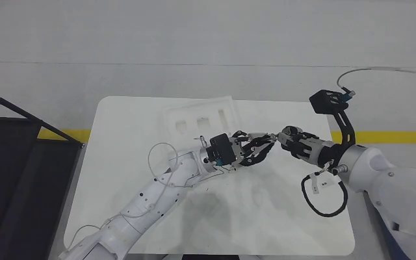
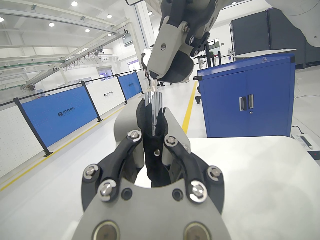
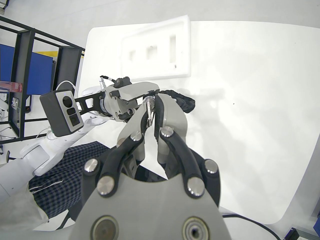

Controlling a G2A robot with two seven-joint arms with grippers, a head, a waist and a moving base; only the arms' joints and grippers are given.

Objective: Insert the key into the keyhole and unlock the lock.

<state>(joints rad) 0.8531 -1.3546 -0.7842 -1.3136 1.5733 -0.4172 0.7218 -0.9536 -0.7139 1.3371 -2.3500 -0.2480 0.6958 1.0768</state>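
Note:
My left gripper [image 2: 152,109] is shut on a shiny chrome lock [image 2: 153,116], which stands up between its black pads. Just beyond it, my right gripper [image 2: 155,77] pinches a small metal key [image 2: 154,84]; the key's tip meets the lock's end face. In the right wrist view the key [image 3: 149,113] sits between my right gripper's [image 3: 152,104] closed fingers, pointing at the lock's end [image 3: 149,99] held by the left gripper [image 3: 152,93]. From above, the left gripper [image 1: 262,147] and right gripper [image 1: 281,137] meet tip to tip over the table's right, back part.
A white foam tray [image 1: 198,117] with several recesses lies on the white table [image 1: 130,130] behind the grippers. A black cable [image 1: 322,201] loops under the right arm. A dark rack [image 1: 26,169] stands off the table's left edge.

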